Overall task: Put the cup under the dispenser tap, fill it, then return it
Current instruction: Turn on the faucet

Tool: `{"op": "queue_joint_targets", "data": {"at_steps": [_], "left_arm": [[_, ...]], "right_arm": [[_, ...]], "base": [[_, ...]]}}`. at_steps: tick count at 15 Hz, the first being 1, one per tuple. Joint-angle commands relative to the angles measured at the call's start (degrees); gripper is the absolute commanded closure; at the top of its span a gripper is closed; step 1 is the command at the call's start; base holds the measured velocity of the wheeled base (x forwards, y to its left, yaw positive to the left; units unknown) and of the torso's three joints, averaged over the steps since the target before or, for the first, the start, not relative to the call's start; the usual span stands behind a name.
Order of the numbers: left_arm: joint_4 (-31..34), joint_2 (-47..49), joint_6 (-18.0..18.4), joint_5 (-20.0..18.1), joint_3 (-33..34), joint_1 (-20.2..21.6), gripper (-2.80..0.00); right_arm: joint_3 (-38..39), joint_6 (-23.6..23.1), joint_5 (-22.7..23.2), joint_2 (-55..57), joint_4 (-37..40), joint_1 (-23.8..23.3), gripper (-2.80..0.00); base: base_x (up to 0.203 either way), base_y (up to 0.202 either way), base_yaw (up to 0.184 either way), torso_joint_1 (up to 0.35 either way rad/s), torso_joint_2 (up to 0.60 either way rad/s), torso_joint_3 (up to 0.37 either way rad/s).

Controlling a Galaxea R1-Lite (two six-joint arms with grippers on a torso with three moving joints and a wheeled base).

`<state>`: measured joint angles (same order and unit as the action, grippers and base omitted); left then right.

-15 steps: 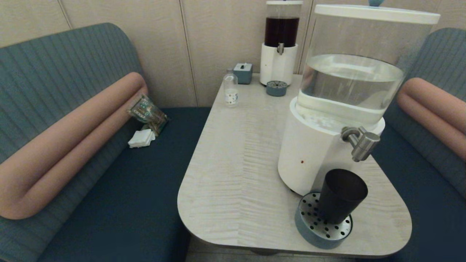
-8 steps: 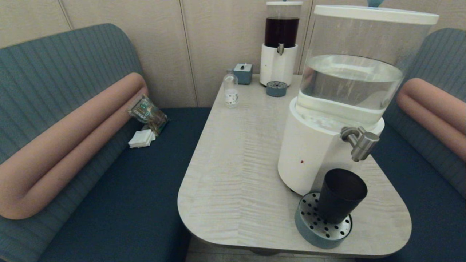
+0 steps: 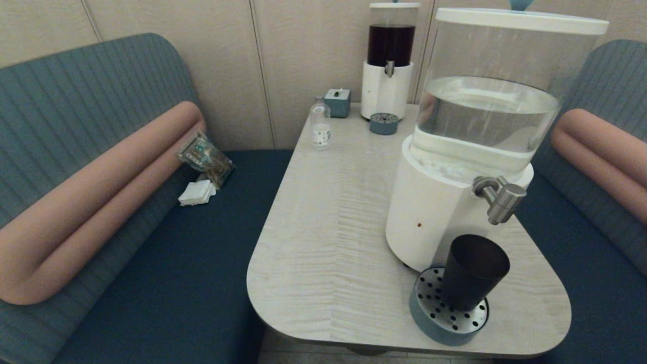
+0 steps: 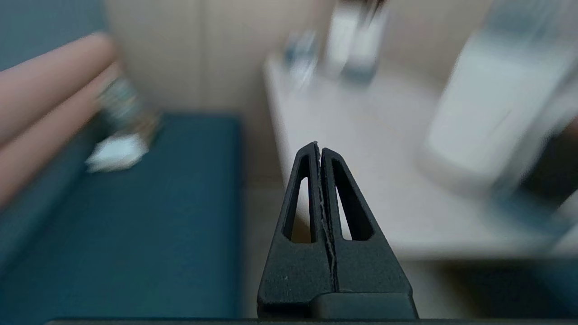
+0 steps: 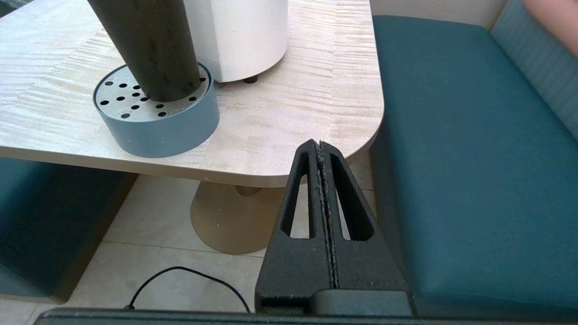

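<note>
On the pale wood-grain surface [image 3: 328, 242] stands the large dispenser [image 3: 470, 151], a white drum base under a clear tank half full of water. Its brushed-metal dispenser tap [image 3: 500, 199] juts above the cup [image 3: 472, 270], a dark tapered tumbler upright on a round perforated drip tray [image 3: 437, 316]. The left gripper [image 4: 319, 153] and right gripper [image 5: 319, 151] hang off the surface, fingers pressed together, holding nothing.

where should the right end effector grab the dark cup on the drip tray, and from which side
Probably grip the cup around its upper wall, just below the rim, coming from the robot's right. It stands upright on the drip tray and tapers downward, so a higher hold is less likely to slip. The dispenser blocks its far left side and the tap hangs above, ruling out a top approach. The right end effector is shut and must open first.
</note>
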<state>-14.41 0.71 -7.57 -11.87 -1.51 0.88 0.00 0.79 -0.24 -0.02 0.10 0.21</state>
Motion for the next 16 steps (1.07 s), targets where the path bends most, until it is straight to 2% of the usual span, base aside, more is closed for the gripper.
{"op": "queue_joint_targets", "data": {"at_steps": [1,3,5,6,7,9,11,15,16], "left_arm": [[6.28,-0.62,2.48,0.37,1.30,0.00,0.00],[7.66,-0.63,2.44,3.86,1.03,0.00,0.00],[9.29,-0.65,2.60,9.49,1.30,0.00,0.00],[13.10,-0.66,2.68,14.02,1.30,0.00,0.00],[15.64,-0.63,2.72,14.84,0.97,-0.02,0.00],[15.30,-0.63,3.10,14.77,0.98,0.00,0.00],[15.13,-0.63,5.32,13.08,1.15,0.00,0.00],[15.03,-0.63,4.22,13.19,1.16,0.00,0.00],[15.03,-0.63,4.15,13.19,1.16,0.00,0.00]], "right_arm": [[0.00,0.02,-0.02,0.02,-0.01,-0.03,0.00],[0.00,0.04,-0.02,0.02,-0.01,0.00,0.00],[0.00,0.00,-0.02,0.02,-0.01,-0.03,0.00],[0.00,0.05,-0.02,0.02,-0.01,0.06,0.00],[0.00,0.04,-0.02,0.02,-0.01,0.03,0.00],[0.07,-0.80,-0.02,0.02,0.08,-0.02,0.00],[0.09,-0.58,-0.02,-0.06,0.08,-0.02,0.00],[-0.29,-0.73,-0.41,-0.02,0.14,-0.03,0.00],[-2.79,-0.68,-0.42,0.05,0.58,0.00,0.00]], "base": [[0.000,0.000,0.000,0.000,0.00,0.000],[0.000,0.000,0.000,0.000,0.00,0.000],[0.000,0.000,0.000,0.000,0.00,0.000],[0.000,0.000,0.000,0.000,0.00,0.000],[0.000,0.000,0.000,0.000,0.00,0.000],[0.000,0.000,0.000,0.000,0.00,0.000],[0.000,0.000,0.000,0.000,0.00,0.000],[0.000,0.000,0.000,0.000,0.00,0.000],[0.000,0.000,0.000,0.000,0.00,0.000]]}}
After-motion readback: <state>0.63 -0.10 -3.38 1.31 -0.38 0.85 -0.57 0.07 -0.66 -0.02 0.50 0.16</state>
